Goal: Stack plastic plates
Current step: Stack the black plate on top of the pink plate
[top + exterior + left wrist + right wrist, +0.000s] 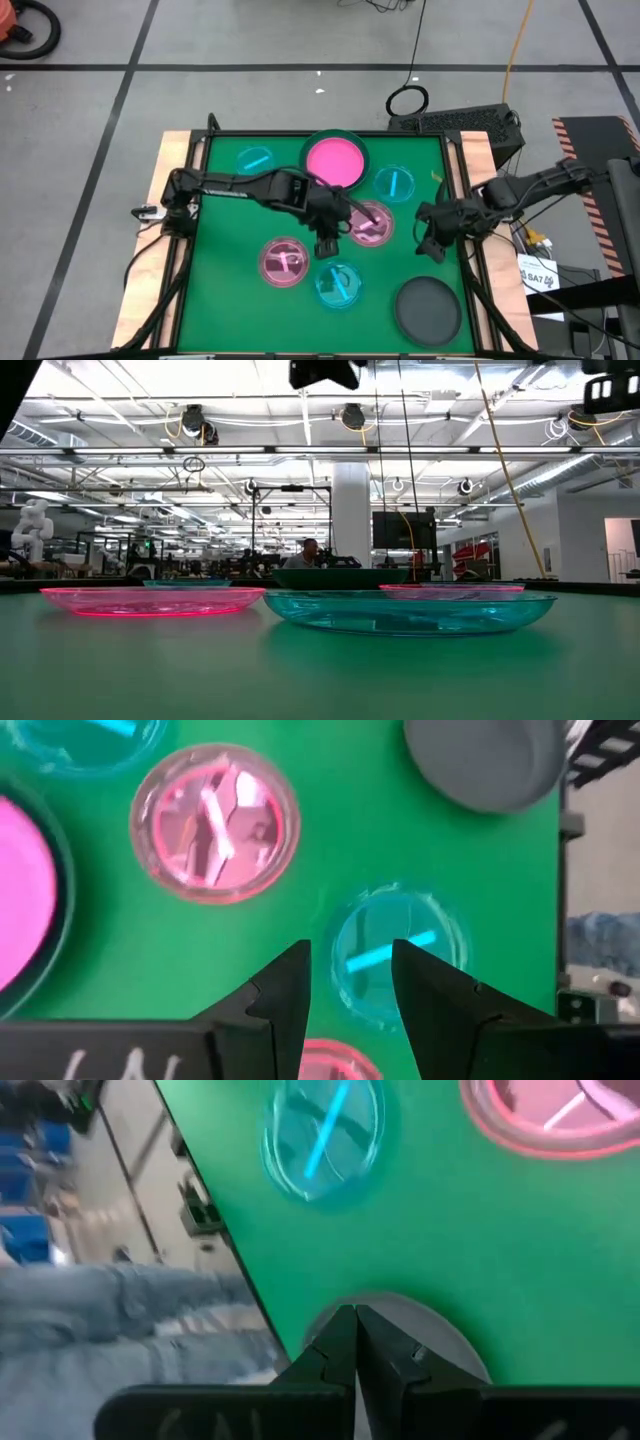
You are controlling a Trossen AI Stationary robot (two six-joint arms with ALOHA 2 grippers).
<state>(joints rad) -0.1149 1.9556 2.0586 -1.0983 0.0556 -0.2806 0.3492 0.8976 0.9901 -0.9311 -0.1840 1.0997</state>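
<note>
The left gripper (327, 243) hangs over the middle of the green mat (225, 230), its fingers (285, 990) a narrow gap apart and holding nothing; in its own wrist view that gap sits over the edge of a clear cyan plate (398, 954), well above it. The right gripper (432, 247) is moving near the mat's right edge, with its fingers (338, 1342) pressed together and empty.

Taking the hot pink plate (336, 160) as landmark: it rests inside a dark green plate (345, 136) at the mat's far side (only the rim of the lower one shows). A second cyan plate (394, 183) lies just to its right and a third (254, 158) to its left. A clear pink plate (371, 224) lies nearer the camera and slightly right of it, partly hidden by the left arm. Another clear pink plate (285, 261) lies further toward the near side and left. The cyan plate under the left gripper lies almost straight below the landmark, and a grey plate (429, 308) lies at the near right corner.

In the low view, plates (410, 610) show edge-on, and both grippers are cut off at the top.
</note>
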